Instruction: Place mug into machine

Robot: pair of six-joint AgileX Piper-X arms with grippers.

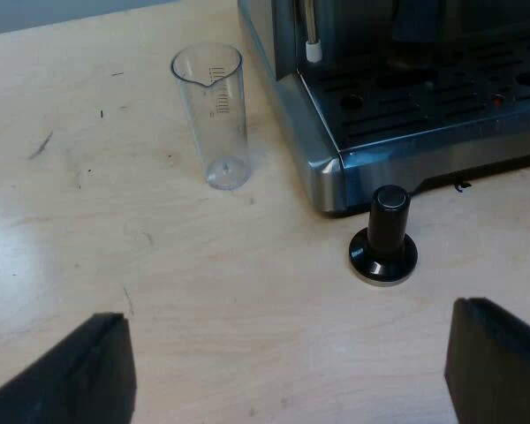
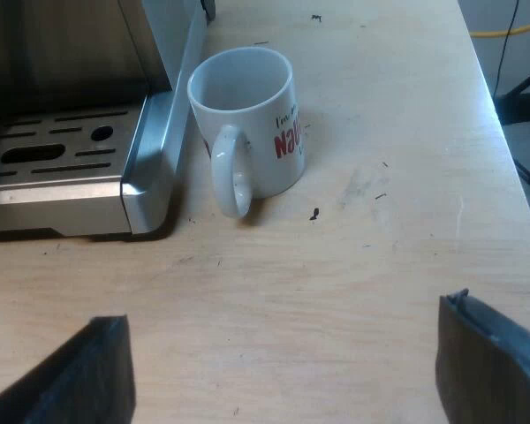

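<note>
You're at zero so far: mug (image 2: 247, 115) sits upright on the table (image 2: 380, 265) just beside the machine's (image 2: 155, 150) corner, your right gripper (image 2: 283, 371) and left gripper (image 1: 291, 371) both spread wide and empty, so grasp, lift and placing in the machine are all left

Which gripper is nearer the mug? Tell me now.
Right. The right gripper hangs open just short of the mug beside the machine; the left gripper hangs open by the tamper and measuring glass.
</note>
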